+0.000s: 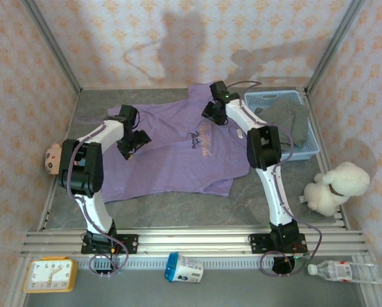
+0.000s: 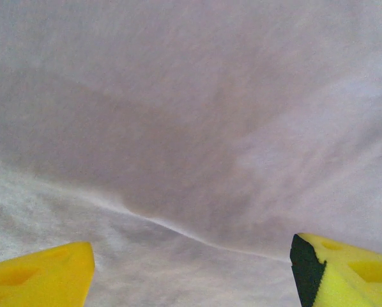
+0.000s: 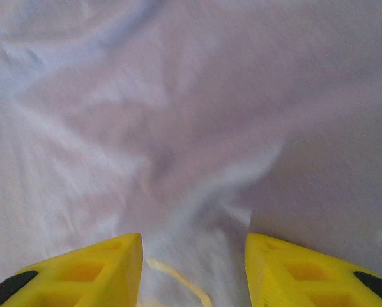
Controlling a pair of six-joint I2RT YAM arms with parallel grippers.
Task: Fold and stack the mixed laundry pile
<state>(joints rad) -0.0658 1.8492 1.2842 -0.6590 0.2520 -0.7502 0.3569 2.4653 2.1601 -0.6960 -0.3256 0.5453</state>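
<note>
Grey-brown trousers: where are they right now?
In the top view, the grey-brown trousers lie bunched in the light blue basket at the table's far right, just right of the spread purple shirt.

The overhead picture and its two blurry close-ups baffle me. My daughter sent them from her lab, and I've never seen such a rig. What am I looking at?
Two robot arms are bolted at the near edge of a table. The wide picture comes from a camera above and behind them. Each close-up comes from a camera on one wrist, so the yellow wedges are that arm's own fingers. A lilac shirt lies spread flat, and grey trousers sit in a light blue basket. The left gripper and right gripper both hang over the shirt, jaws apart, and seem to hold nothing. Around the edges are a white plush toy, a small plush face, a yellow clock, a cup and a bottle.
</note>
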